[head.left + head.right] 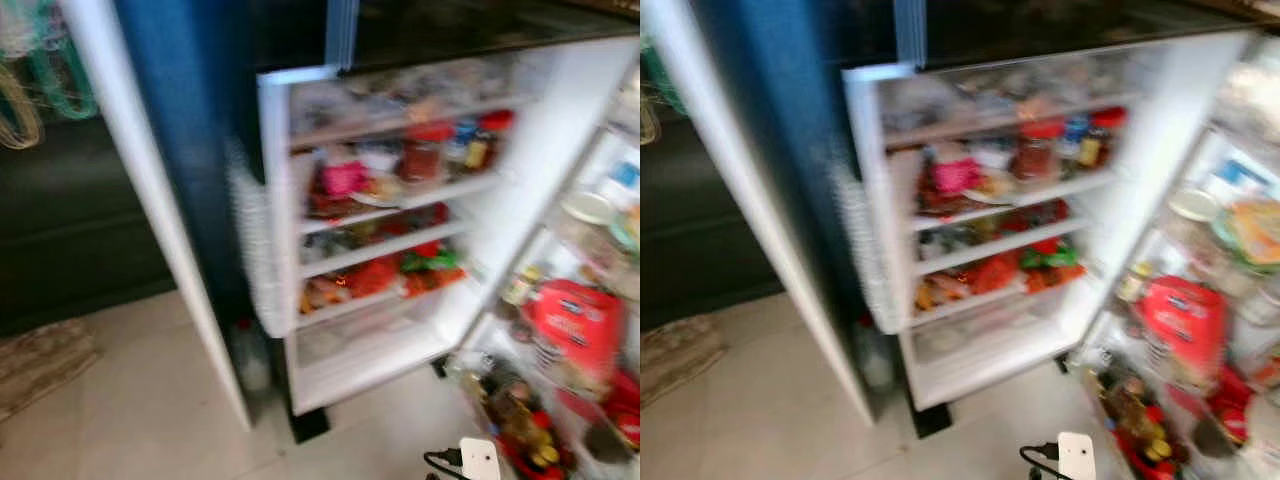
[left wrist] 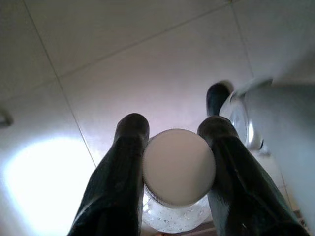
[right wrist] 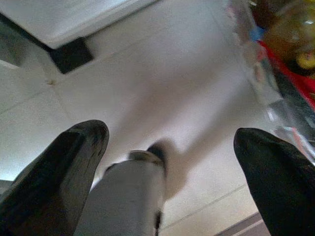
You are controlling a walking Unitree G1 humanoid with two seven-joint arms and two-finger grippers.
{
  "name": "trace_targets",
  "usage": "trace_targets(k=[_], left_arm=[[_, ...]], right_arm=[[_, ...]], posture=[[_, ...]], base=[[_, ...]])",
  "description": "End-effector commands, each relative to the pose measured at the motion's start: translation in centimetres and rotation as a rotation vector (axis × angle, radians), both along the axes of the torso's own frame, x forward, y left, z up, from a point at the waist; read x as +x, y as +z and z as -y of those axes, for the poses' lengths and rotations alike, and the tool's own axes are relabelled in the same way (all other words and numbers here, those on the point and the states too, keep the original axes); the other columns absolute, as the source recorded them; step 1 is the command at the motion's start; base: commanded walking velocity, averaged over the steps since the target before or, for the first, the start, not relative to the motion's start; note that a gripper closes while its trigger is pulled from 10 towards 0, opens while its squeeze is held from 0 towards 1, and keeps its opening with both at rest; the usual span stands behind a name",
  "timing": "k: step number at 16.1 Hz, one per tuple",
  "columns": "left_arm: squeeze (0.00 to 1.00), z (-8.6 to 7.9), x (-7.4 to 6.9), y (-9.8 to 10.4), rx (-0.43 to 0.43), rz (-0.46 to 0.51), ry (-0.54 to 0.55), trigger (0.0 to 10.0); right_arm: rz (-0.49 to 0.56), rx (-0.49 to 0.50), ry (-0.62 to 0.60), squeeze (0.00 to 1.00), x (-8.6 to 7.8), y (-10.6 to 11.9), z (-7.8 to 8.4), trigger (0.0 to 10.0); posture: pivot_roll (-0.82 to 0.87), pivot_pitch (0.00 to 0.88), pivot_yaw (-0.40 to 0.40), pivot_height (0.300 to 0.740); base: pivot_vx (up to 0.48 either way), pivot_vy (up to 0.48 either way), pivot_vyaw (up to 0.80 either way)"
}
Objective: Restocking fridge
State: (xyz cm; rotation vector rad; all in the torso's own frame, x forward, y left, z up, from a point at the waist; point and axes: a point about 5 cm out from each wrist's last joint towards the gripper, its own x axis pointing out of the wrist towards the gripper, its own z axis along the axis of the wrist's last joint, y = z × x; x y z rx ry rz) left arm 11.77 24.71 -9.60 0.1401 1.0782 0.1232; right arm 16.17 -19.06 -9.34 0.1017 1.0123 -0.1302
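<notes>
The fridge stands open ahead. Its white shelves hold red, pink and green packets, jars and bottles, and the picture is blurred. The door's racks carry a red bag, bottles and tubs. In the left wrist view my left gripper is shut on a clear bottle with a white screw cap, one black finger on each side of the cap, above pale floor tiles. In the right wrist view my right gripper is open, holding nothing, over the floor near the door racks.
The fridge's left side is blue, with a white panel beside it. A white part of my body with a black cord shows above the tiles before the fridge. A woven mat lies at the left by a dark cabinet.
</notes>
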Motion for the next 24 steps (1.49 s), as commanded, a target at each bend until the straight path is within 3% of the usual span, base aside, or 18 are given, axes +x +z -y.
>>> trace_targets(k=[1,4,9,19,24], left_arm=[[0.00,0.56,-0.55,-0.33,-0.016,-0.018,0.005,10.0],[0.00,0.56,-0.52,-0.32,-0.015,-0.017,0.006,10.0],[0.00,0.60,-0.50,-0.32,-0.015,-0.015,0.007,10.0],[0.00,0.65,-0.54,-0.35,-0.024,-0.016,0.012,10.0],[0.00,0.63,-0.53,-0.33,-0.028,-0.014,0.009,10.0]], right_arm=[[0.001,-0.025,-0.005,0.00,0.05,0.13,0.78,10.0],[0.011,-0.032,0.040,0.00,0.25,0.24,0.77,10.0],[0.007,-0.021,0.001,0.00,0.11,0.17,0.82,10.0],[0.000,-0.032,-0.003,0.00,0.07,0.15,0.89,10.0],[-0.003,-0.123,-0.009,0.00,0.09,0.24,1.32,10.0]], posture=[[-0.04,0.000,0.007,0.740],[-0.04,0.000,0.007,0.740],[-0.05,0.000,0.005,0.740],[-0.05,0.000,0.004,0.740],[-0.04,0.000,0.006,0.740]], base=[[0.000,-0.379,0.00],[0.000,-0.379,0.53],[0.000,-0.376,0.11],[0.000,0.000,0.00],[0.000,0.000,0.00]])
